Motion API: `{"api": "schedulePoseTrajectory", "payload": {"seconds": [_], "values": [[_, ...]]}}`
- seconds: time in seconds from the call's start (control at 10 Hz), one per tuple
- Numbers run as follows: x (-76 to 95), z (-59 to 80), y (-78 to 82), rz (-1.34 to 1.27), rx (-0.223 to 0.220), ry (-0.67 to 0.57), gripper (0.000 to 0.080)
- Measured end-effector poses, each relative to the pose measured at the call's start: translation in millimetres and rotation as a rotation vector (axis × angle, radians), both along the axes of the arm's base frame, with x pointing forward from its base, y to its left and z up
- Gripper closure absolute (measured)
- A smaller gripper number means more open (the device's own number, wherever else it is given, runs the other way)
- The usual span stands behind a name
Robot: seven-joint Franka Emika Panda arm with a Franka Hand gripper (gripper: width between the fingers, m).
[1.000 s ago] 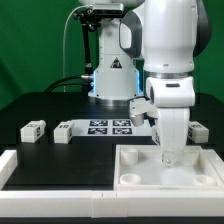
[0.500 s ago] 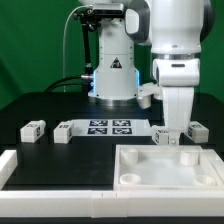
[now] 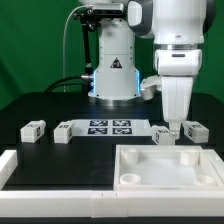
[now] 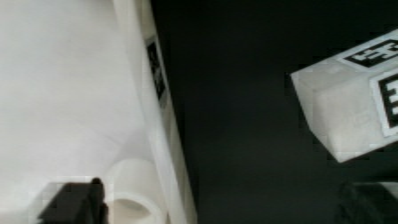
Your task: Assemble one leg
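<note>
The claw (image 3: 172, 126) hangs over the table with its fingers (image 4: 71, 203) apart, holding nothing. In the exterior view a leg (image 3: 163, 137) sits just beside it at 7 o'clock. A second leg (image 3: 194, 129) sits at 3 o'clock.

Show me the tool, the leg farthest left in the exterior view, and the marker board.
tool (image 3: 172, 128): exterior view, midway between its fingertips.
leg farthest left (image 3: 33, 129): exterior view, its tagged face.
marker board (image 3: 110, 126): exterior view, middle of its top surface.
</note>
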State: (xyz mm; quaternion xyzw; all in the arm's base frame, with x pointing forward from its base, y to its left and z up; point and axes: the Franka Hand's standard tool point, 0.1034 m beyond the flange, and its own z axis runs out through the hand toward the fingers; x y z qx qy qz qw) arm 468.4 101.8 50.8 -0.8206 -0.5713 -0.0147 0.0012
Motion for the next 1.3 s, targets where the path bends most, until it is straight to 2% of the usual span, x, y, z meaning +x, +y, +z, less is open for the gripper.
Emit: {"api": "schedulePoseTrajectory", "payload": {"seconds": [0.2, 0.3, 0.6, 0.9, 1.1, 1.3], "values": [[-1.1, -0.7, -0.2, -0.134, 0.005, 0.005, 0.0150], [-7.6, -4.6, -2.1, -0.316, 0.032, 0.002, 0.0150], [-20.5, -7.7, 3.5, -0.681, 0.049, 0.040, 0.0150], [-40.1, -9.7, 27.0, -0.983, 0.061, 0.056, 0.0150], [-58.8, -8.4, 54.8, -0.942, 0.058, 0.067, 0.0150], [-65.7, -5.5, 75.9, -0.901, 0.064, 0.069, 0.0150]]}}
